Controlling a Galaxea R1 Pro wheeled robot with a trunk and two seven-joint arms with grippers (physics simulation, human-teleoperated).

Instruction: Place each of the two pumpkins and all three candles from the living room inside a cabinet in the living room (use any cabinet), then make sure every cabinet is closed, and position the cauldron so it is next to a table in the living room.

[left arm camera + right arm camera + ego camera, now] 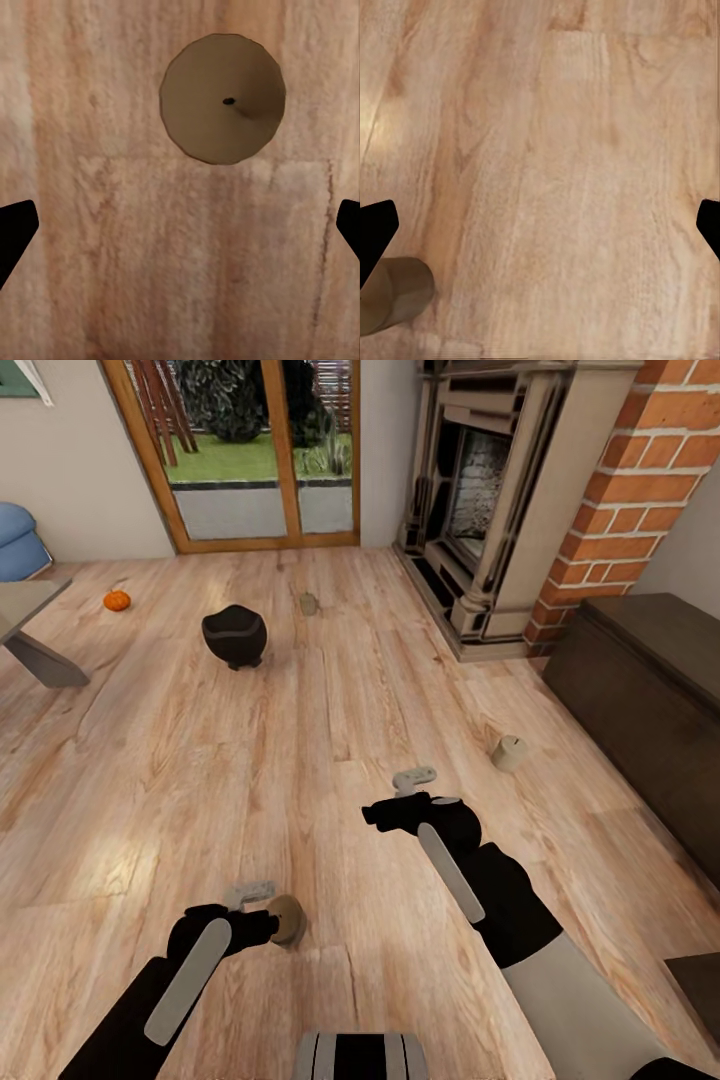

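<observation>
- Three candles on the wood floor: one beige candle just beside the left pincer, seen from above in the left wrist view with its wick; a second candle near the cabinet; a third candle farther off, toward the glass door.
- One pumpkin far left on the floor, near the tabletop; cauldron well apart from that tabletop, standing on bare floor.
- Left pincer spread wide, holding nothing, hanging above the floor next to the nearest candle.
- Right pincer likewise spread and empty, over bare boards.
- Likely step: picking up the first candle with the left arm.
- Next move calls for centring the fingers around the candle, lowering, then clenching.
</observation>
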